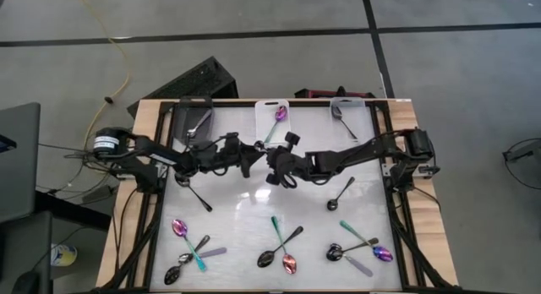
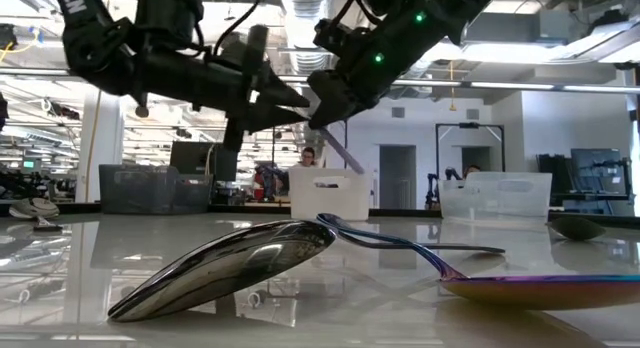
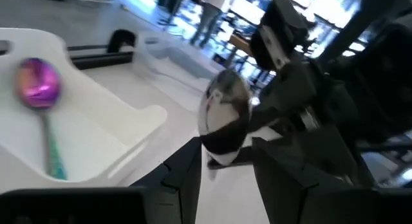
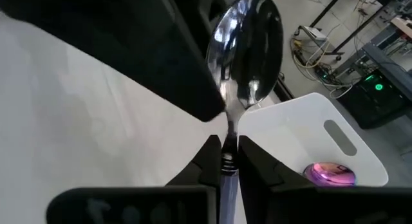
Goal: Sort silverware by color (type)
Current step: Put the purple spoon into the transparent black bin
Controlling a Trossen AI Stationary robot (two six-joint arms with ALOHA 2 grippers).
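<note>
Above the middle of the table, my right gripper [image 1: 273, 166] is shut on a silver spoon [image 4: 248, 50]. The spoon's bowl [image 3: 224, 114] points at my left gripper [image 1: 254, 155]. That gripper is open and level, with its fingers [image 3: 183, 176] on either side just short of the bowl; I cannot tell whether they touch it. Black spoons lie loose on the table [image 1: 199, 195] [image 1: 341, 193]. Mixed silver, black and purple-teal spoons lie in three heaps near the front edge [image 1: 190, 252] [image 1: 279, 247] [image 1: 359, 247]. My right gripper pinches the spoon's handle [image 4: 228, 153] between its two fingers, just behind the bowl. The fingers lie across the handle. The spoon is lifted clear of the table, bowl forward, and the handle's free end [image 2: 347, 153] slants down behind the fingers.
Three small bins stand along the far edge: a dark one [image 1: 196, 121] with a spoon, a white one [image 1: 272, 117] with a purple-teal spoon [image 3: 40, 89], and a clear one [image 1: 347, 117] with a spoon. The arms' frames line both sides of the table.
</note>
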